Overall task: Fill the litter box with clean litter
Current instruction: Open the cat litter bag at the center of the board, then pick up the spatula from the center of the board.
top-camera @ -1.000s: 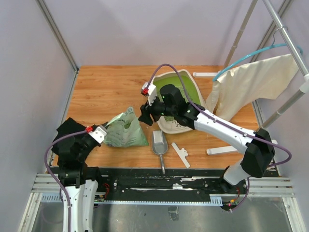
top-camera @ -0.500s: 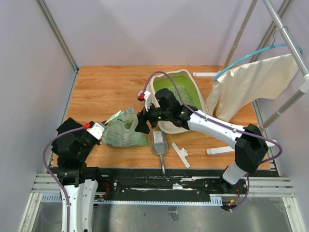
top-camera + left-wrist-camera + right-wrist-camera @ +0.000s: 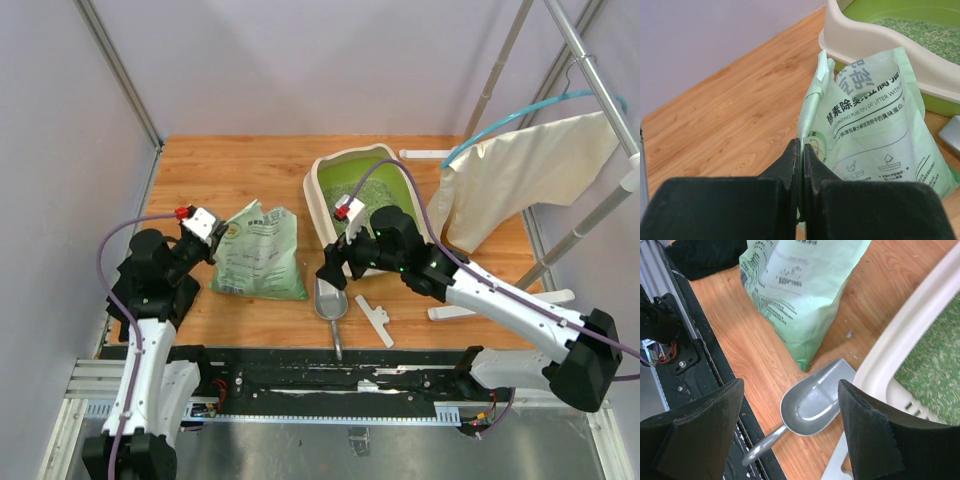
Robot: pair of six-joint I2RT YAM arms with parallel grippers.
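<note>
The cream-white litter box (image 3: 313,200) stands mid-table, with pale green litter (image 3: 358,180) on its green floor. It also shows in the left wrist view (image 3: 875,52) and the right wrist view (image 3: 905,335). The light green printed bag (image 3: 258,255) lies to its left. My left gripper (image 3: 213,236) is shut on the bag's left edge (image 3: 810,107). My right gripper (image 3: 335,268) is open and empty, hovering over the silver scoop (image 3: 812,407), which lies between bag and box with its handle toward the near rail.
A cream cloth sack (image 3: 520,180) hangs on a metal stand at the right. White plastic pieces (image 3: 378,320) lie near the scoop and right of it (image 3: 458,311). A black rail (image 3: 330,365) runs along the near edge. Grey walls close in left and back.
My right gripper has pulled back from the bag's top toward the near edge and now hangs over the scoop. My left gripper has moved farther up the table with the bag's edge; the bag has flattened.
</note>
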